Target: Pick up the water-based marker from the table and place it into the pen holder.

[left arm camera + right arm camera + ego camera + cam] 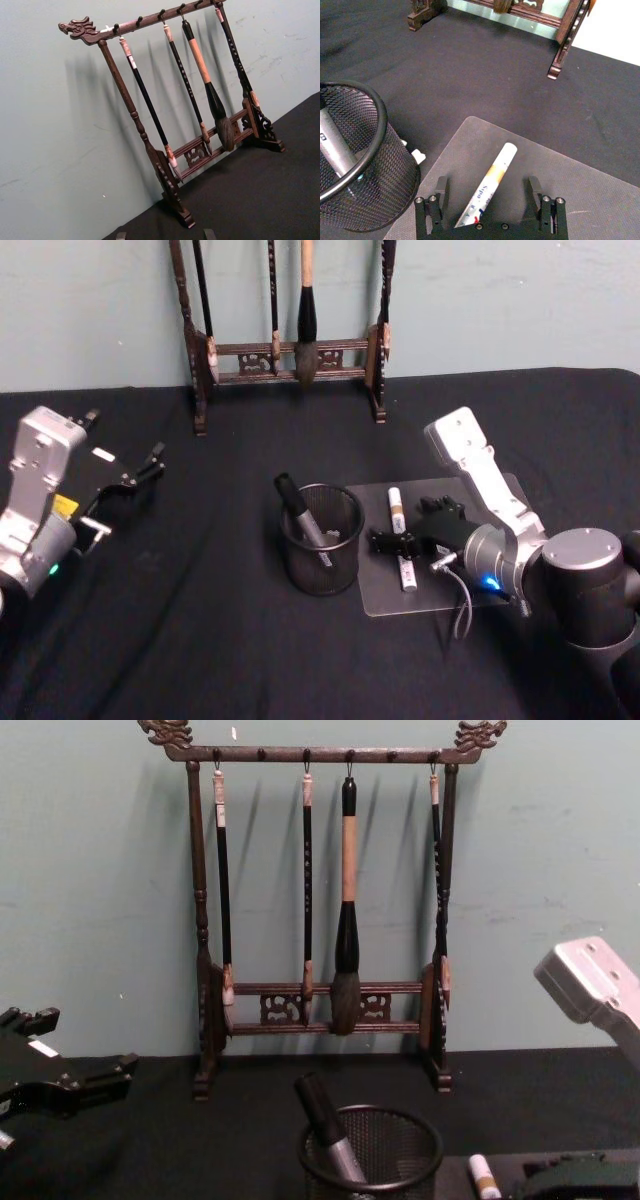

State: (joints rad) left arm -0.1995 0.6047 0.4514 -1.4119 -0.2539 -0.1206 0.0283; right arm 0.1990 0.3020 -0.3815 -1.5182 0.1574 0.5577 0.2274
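Observation:
A white water-based marker [400, 530] with an orange band lies on a translucent mat [440, 592], right of the pen holder [320, 540], a black mesh cup. A grey and black marker [303, 513] leans inside the cup. My right gripper [396, 543] is low over the mat and open. In the right wrist view its fingers [440, 192] stand on either side of the white marker [492, 180], apart from it, with the pen holder [365, 185] close beside. My left gripper [148, 464] is parked open at the far left, facing the wall.
A tall dark wooden brush rack [290, 350] with several hanging brushes stands at the back by the wall, behind the cup. A small white piece [418, 155] lies at the cup's base. The black cloth is bare in front and to the left.

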